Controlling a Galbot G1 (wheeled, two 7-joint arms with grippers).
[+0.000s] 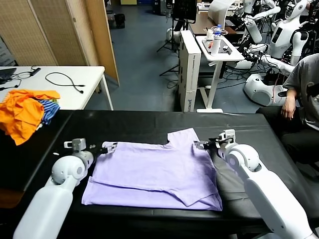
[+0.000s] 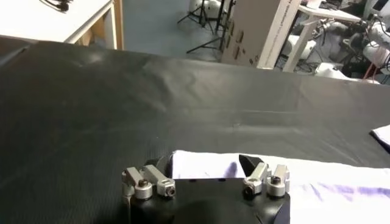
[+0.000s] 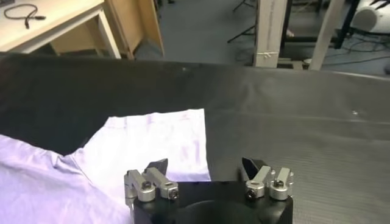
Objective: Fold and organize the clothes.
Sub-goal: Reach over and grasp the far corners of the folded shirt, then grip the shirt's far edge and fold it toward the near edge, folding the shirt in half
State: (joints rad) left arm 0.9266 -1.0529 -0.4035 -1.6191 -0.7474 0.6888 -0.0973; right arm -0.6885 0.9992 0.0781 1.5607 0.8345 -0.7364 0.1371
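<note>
Lavender T-shirt (image 1: 159,172) lies partly folded mid-tabletop (image 1: 149,124). The left hand (image 1: 106,148) and right hand (image 1: 204,145), both spread wide and holding nothing, flank its far corners, seemingly placed to pinch them for another fold.

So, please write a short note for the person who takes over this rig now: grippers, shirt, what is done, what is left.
Left gripper: open, at the far left corner of the lavender T-shirt, holding nothing.
Right gripper: open, at the shirt's far right edge beside the sleeve, holding nothing.
Shirt: on the black table, partly folded, one sleeve sticking out at the far side.
Orange garments lie on the table's far left corner.
Left to do: finish the folds and put the shirt away.
</note>
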